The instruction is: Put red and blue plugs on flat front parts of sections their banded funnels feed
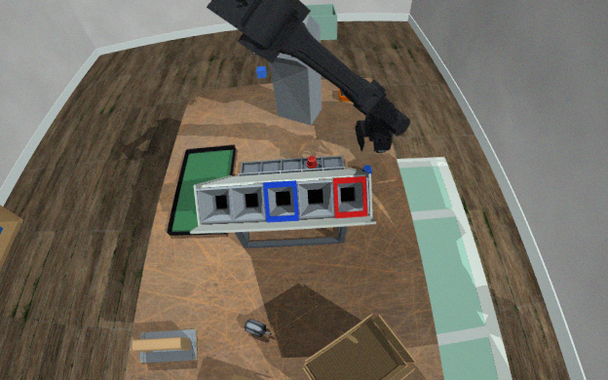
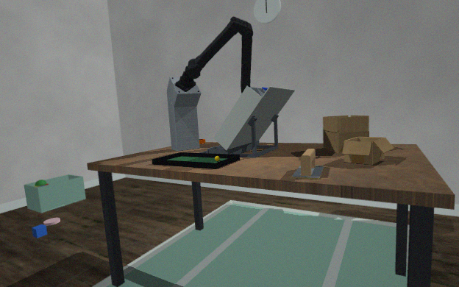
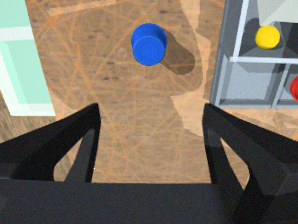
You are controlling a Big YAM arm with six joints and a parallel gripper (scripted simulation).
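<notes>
Wooden table [image 3: 100,143], blue plug [image 3: 148,44] upright below the open, empty gripper [image 3: 149,119].

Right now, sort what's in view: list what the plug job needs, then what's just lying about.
Job:
blue plug
red plug
blue-banded funnel
red-banded funnel
yellow marble
marble tray
open gripper

Lying about:
cardboard boxes
wooden block
wall clock
floor bin

Scratched wooden table [image 1: 220,292]; matt blue plug [image 3: 149,44].
</notes>
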